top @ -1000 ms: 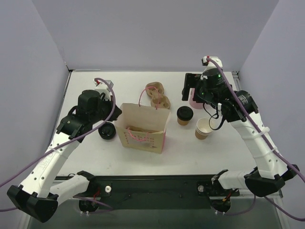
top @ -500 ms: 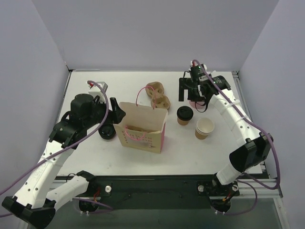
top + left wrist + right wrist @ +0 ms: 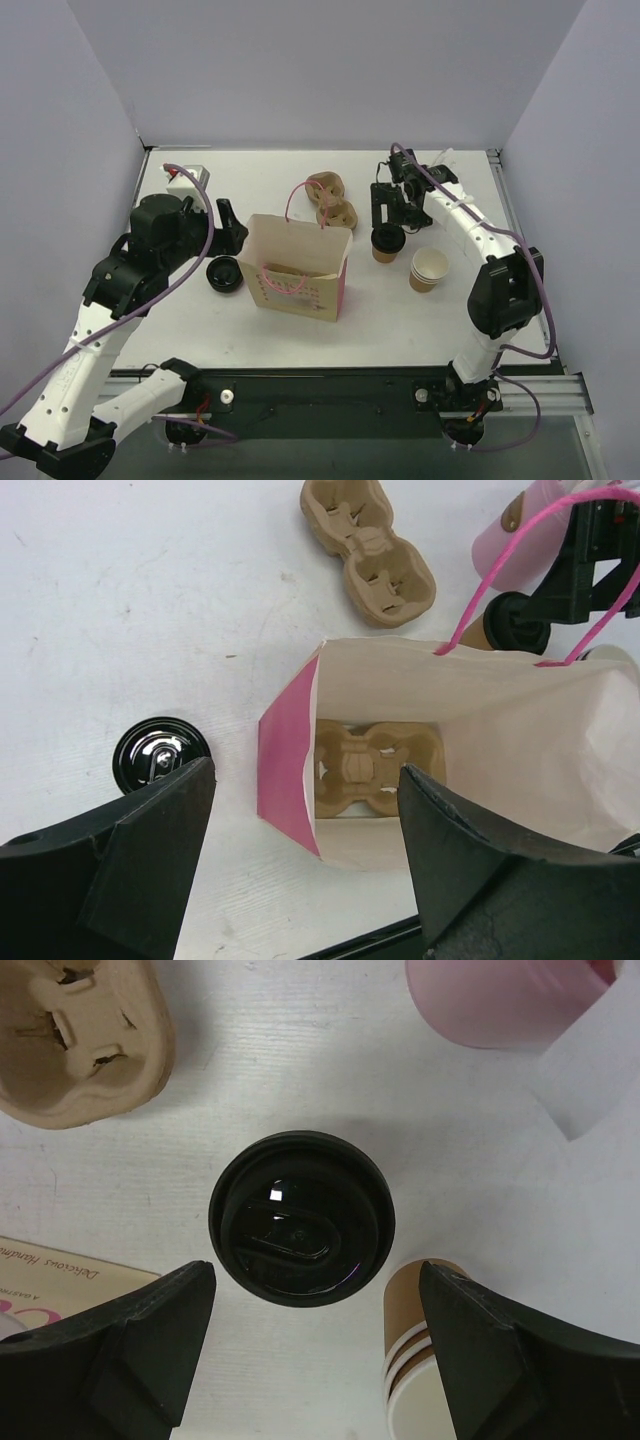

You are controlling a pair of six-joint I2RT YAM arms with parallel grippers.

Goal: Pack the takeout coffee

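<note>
A kraft cup with a black lid (image 3: 387, 241) (image 3: 300, 1218) stands right of the paper bag (image 3: 300, 290). A stack of open kraft cups (image 3: 428, 268) (image 3: 425, 1350) sits beside it. My right gripper (image 3: 393, 212) (image 3: 315, 1280) hangs open above the lidded cup, touching nothing. The bag (image 3: 500, 730) stands open with a pulp tray (image 3: 375, 765) on its floor. My left gripper (image 3: 228, 225) (image 3: 305, 780) is open above the bag's left end, holding nothing.
A second pulp tray (image 3: 330, 200) (image 3: 368, 545) (image 3: 80, 1030) lies behind the bag. A loose black lid (image 3: 223, 273) (image 3: 160, 758) rests left of the bag. A pink cup (image 3: 500, 1000) (image 3: 520, 540) stands behind the lidded cup. The bag's pink handle (image 3: 500, 580) arches upward.
My left gripper has opened and drawn back left from the bag. My right gripper has come down from beside the pink cup to above the lidded cup.
</note>
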